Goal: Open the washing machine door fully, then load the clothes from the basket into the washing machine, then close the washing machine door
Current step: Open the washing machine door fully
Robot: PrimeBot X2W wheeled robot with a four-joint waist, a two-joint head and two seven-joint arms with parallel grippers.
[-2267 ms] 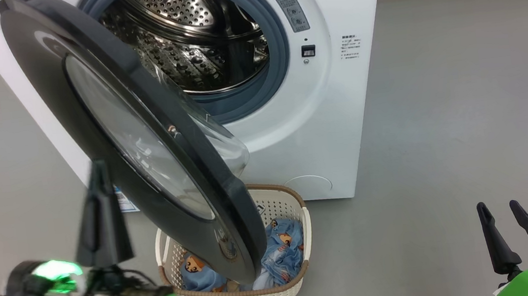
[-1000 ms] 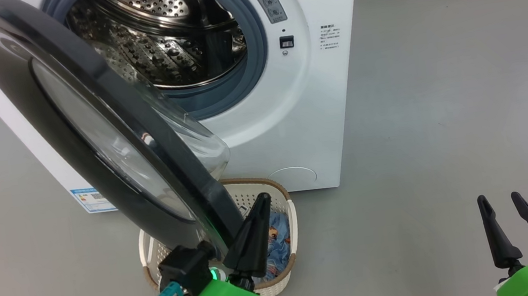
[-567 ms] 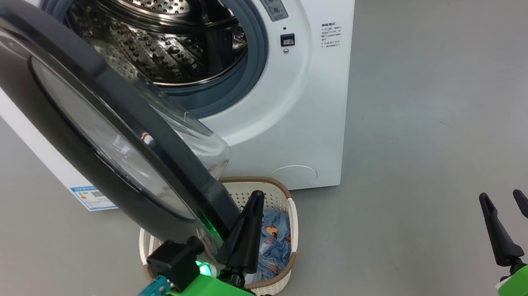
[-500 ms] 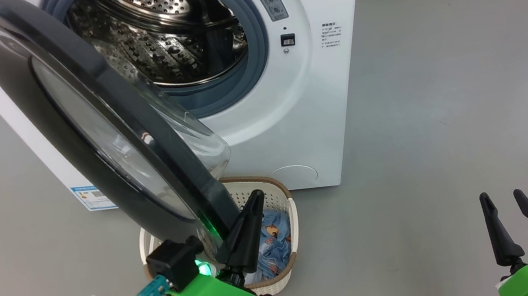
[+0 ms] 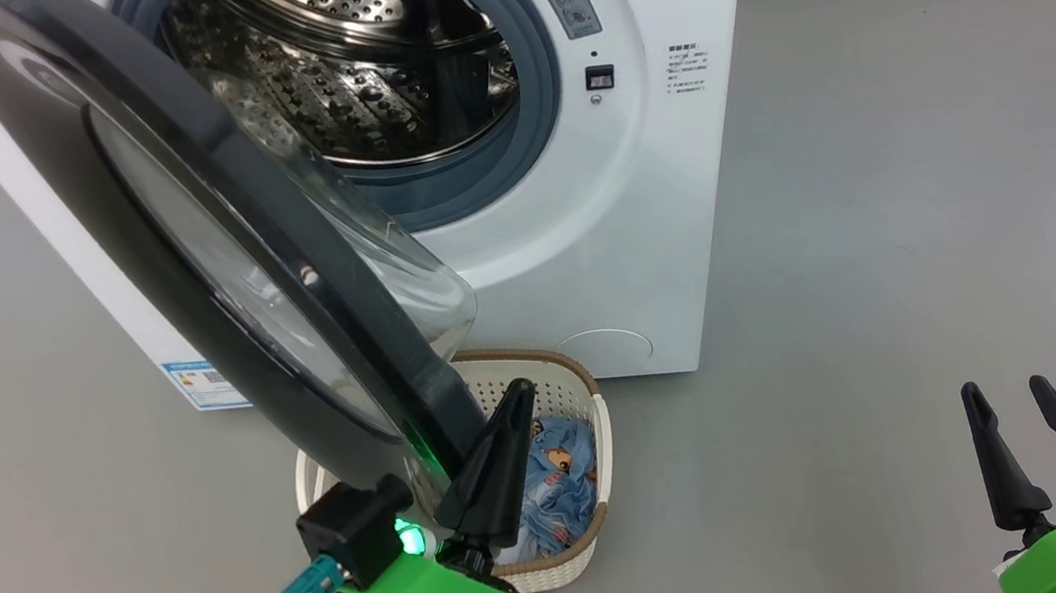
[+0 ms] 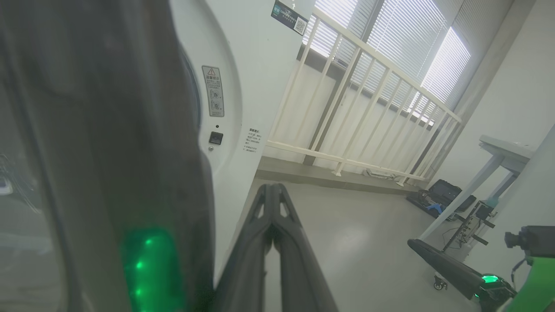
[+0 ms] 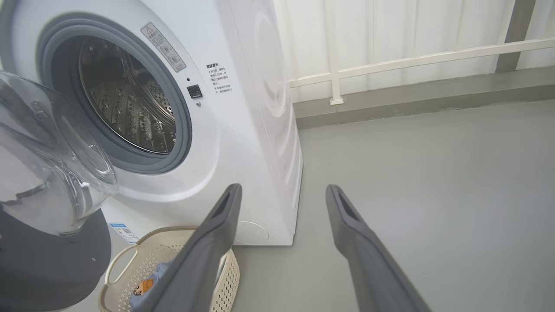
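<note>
The left gripper point(image 5: 513, 401) is held with its 2 fingers pressed together, just beside the lower edge of the part-open door point(image 5: 212, 265), above the basket point(image 5: 561, 566) in which the clothes point(image 5: 563, 479) are piled. The right gripper point(image 5: 1003, 391) is spread apart and empty, well away from the washing machine point(image 5: 680, 217).

The washer point(image 5: 644, 252) is white, its door point(image 5: 209, 245) glossy black around clear glass, the drum point(image 5: 329, 69) steel dotted with holes, the seal point(image 5: 474, 182) grey-blue. The basket point(image 5: 559, 388) is cream, perforated, brown-rimmed; the clothes point(image 5: 565, 478) pale blue with orange-brown bears. Grey floor point(image 5: 884, 243).
</note>
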